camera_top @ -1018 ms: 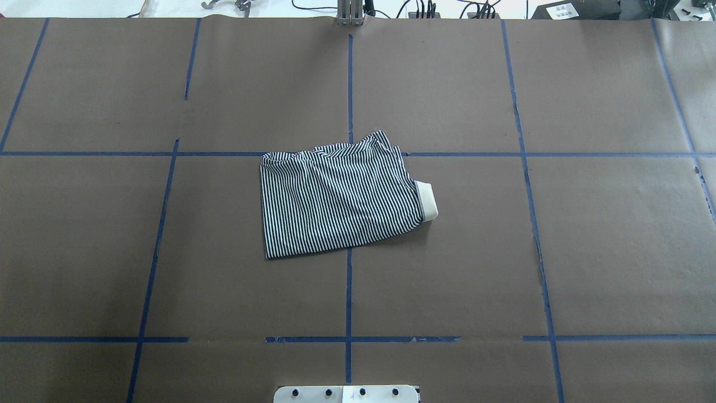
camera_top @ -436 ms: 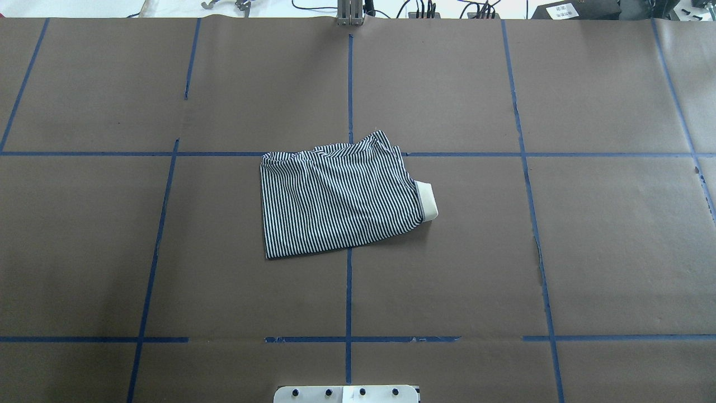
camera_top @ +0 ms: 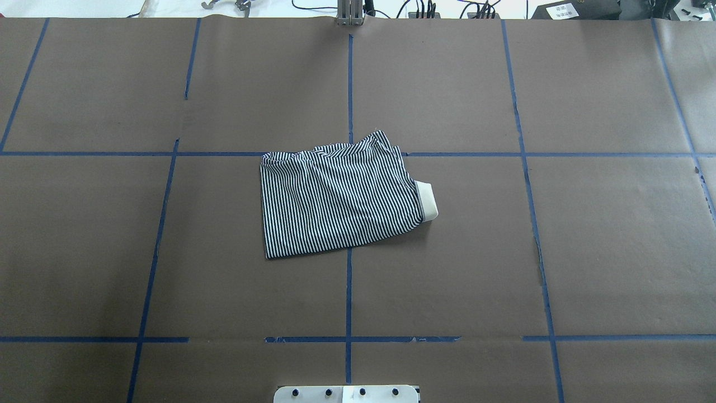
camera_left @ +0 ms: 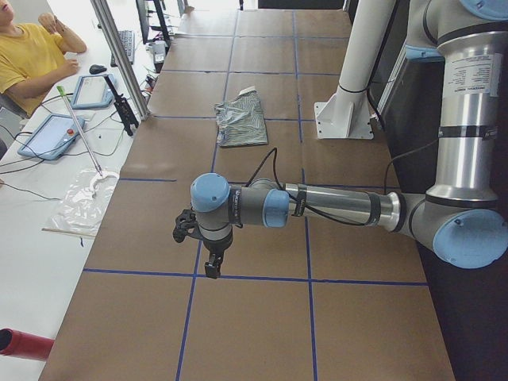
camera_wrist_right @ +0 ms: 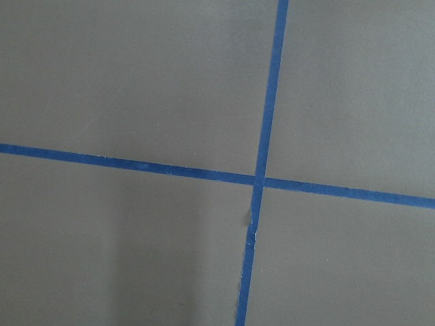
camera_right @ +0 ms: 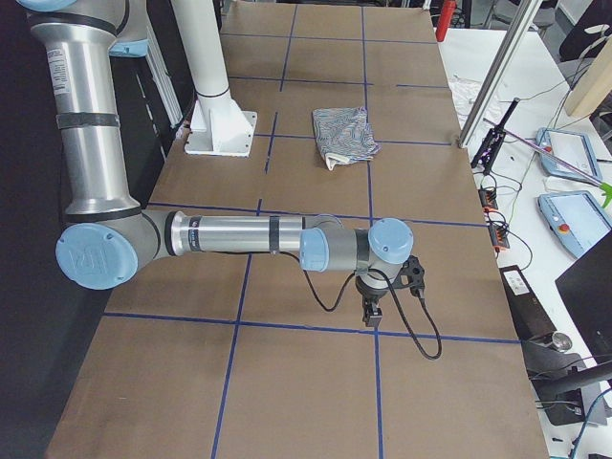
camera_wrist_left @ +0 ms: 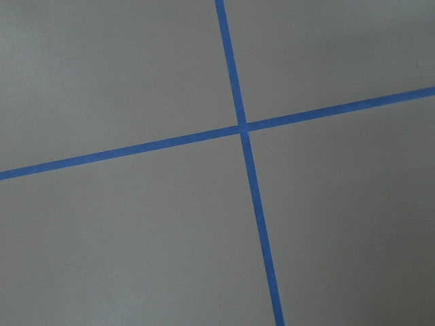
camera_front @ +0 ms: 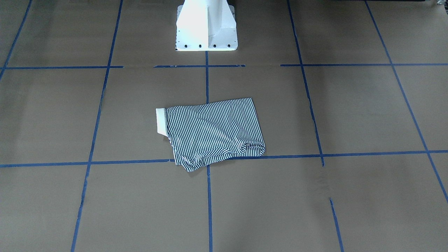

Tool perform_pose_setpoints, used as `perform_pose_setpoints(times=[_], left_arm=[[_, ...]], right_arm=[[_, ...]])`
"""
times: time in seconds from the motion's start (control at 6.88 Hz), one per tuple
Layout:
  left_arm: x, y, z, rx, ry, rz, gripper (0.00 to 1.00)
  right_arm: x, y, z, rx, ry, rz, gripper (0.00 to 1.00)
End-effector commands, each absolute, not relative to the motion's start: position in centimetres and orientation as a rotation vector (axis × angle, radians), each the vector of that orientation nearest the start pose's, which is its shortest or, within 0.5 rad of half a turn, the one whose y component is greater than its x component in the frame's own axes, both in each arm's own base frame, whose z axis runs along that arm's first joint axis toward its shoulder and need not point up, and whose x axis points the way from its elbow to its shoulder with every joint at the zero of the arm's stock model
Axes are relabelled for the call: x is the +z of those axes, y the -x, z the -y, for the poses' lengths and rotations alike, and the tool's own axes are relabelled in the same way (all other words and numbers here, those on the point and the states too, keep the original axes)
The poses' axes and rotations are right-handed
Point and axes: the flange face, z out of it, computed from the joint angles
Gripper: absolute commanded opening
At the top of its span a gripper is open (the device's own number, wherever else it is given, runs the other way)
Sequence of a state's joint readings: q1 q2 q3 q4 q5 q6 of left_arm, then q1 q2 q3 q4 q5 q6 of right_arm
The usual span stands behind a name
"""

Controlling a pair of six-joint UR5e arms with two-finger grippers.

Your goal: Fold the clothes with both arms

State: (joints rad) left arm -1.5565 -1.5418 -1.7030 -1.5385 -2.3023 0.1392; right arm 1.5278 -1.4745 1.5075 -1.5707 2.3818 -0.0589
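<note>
The clothes are one striped navy-and-white shirt [camera_top: 335,201], folded into a compact rectangle at the middle of the brown table. Its cream collar [camera_top: 427,200] sticks out at one end. The shirt [camera_front: 213,131] also shows in the front view, and as a small shape in the side views [camera_left: 242,121] [camera_right: 344,134]. Both arms are stretched out low over bare table, far from the shirt. The left gripper [camera_left: 213,268] and the right gripper [camera_right: 371,314] point down over blue tape lines. I cannot tell whether either is open or shut. Both wrist views show only paper and crossing tape.
The white pedestal base [camera_front: 206,24] stands at the robot's edge of the table. Blue tape [camera_top: 348,291] marks a grid on the brown paper. A seated person [camera_left: 28,51] and tablets [camera_left: 55,135] are at a side bench; more tablets [camera_right: 574,153] and cables lie beyond the far edge.
</note>
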Motion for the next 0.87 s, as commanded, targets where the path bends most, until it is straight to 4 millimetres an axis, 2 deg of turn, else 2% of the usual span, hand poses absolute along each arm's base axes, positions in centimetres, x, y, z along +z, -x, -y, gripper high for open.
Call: perform_pose_setpoints(times=[0.0,0.44,0.58,0.73], left_arm=[[61.37,5.92,48.35,0.174,-0.114,-0.728,1.0],[61.5,5.51,48.15,0.17,-0.116,-0.797,1.0],[62.14,5.52,48.03,0.131,-0.088,-0.798,1.0],[61.58,5.52,47.98,0.112,-0.086,-0.799,1.0]], right_arm=[[64.14,-3.81,53.41,-0.106,-0.031,0.813,1.0],[64.48,-3.82,53.1,-0.103,-0.024,0.813,1.0],[64.55,-3.81,53.03,-0.102,-0.022,0.815,1.0],[64.55,-3.81,53.03,-0.102,-0.022,0.815,1.0]])
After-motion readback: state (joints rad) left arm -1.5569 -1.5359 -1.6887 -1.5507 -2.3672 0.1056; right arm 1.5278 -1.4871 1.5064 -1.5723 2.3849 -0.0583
